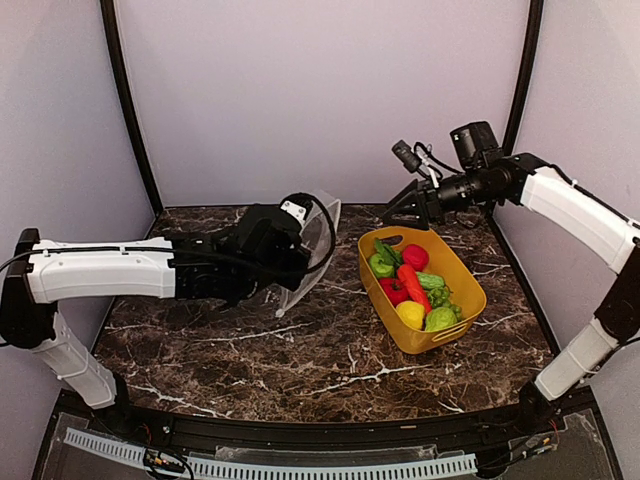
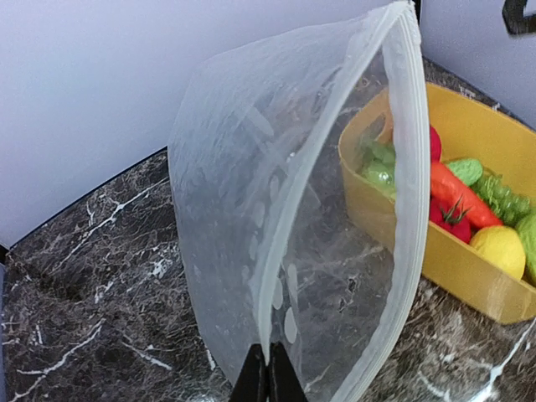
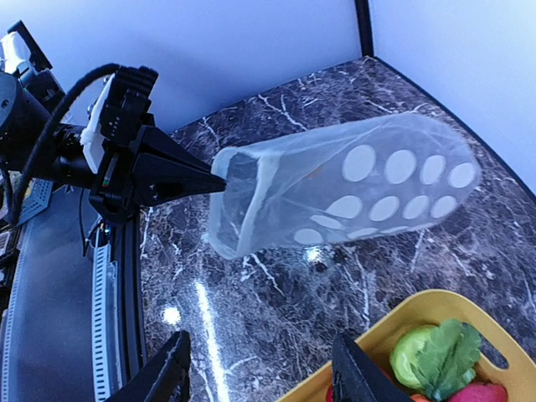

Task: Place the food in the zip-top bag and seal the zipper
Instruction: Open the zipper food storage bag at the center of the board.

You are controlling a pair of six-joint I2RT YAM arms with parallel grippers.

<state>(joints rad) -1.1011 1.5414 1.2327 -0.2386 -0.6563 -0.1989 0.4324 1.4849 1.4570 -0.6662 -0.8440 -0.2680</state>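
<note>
Over marble surface point(image 1: 300, 350), limp bag point(image 2: 251, 184) is pinched at its rim by left end effector point(image 2: 269, 364). Right end effector point(image 3: 264, 373) is spread.

zip-top bag point(image 3: 335, 180): clear, white dots | basket point(image 1: 473, 290): yellow | table point(image 1: 300, 350): dark marble, white veins

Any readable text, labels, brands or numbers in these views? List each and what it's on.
No readable text in any view.
Clear plastic zip-top bag: only pale round dots printed on it, no words.
Yellow plastic basket: no label or mark visible.
Small white patch at the wrist of the left arm: too small to tell if it carries text.
</note>
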